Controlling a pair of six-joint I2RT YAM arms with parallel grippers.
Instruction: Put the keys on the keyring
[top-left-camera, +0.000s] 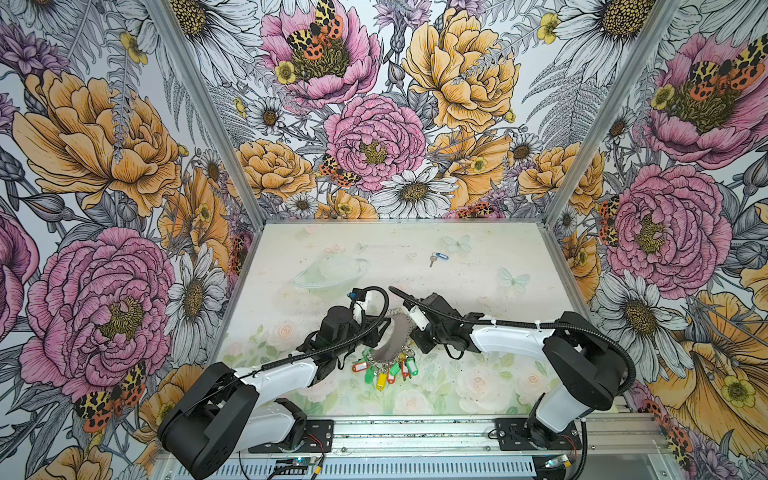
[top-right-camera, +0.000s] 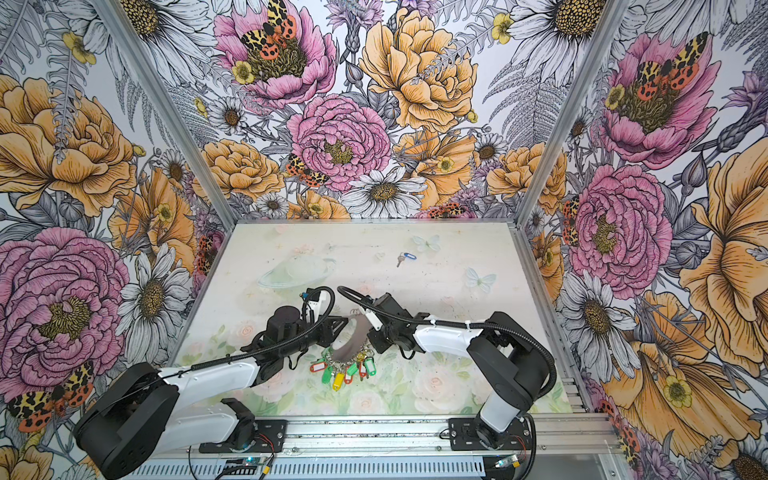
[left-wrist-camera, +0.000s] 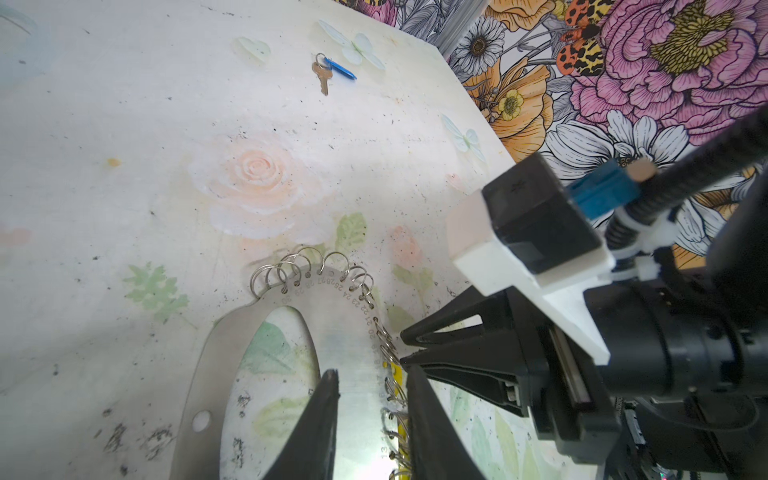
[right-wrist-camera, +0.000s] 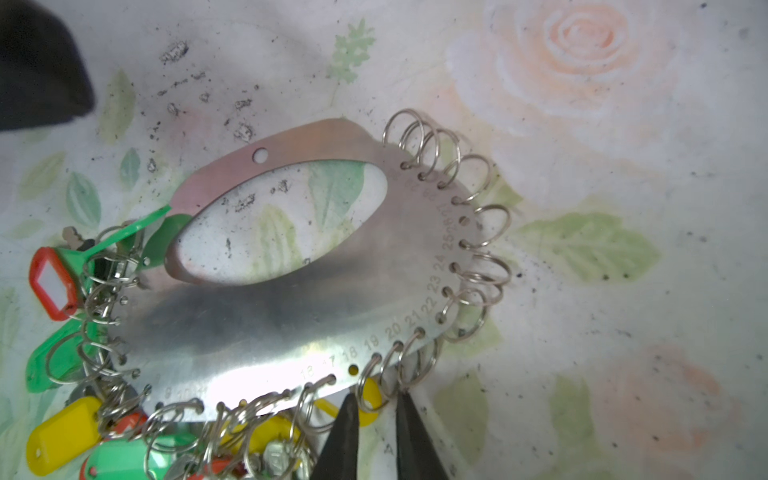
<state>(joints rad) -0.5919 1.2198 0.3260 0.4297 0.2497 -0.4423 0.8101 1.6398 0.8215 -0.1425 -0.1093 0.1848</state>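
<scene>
The keys (top-left-camera: 438, 257) (top-right-camera: 405, 258) are just sitting way off past the keyring (top-left-camera: 392, 338) in both top views, left wrist view has the left gripper (left-wrist-camera: 370, 374) jaws apart astride the keyring's band, and right wrist view has the right gripper (right-wrist-camera: 376, 401) jaws slightly apart at its wire rings (right-wrist-camera: 415, 361).

The keys (top-left-camera: 438, 258) carry a blue tag. The keyring (right-wrist-camera: 270, 316) is silvery grey; its bunched tags (top-left-camera: 384, 371) are green, red and yellow. The surface (top-left-camera: 478, 365) shows pale roses.
</scene>
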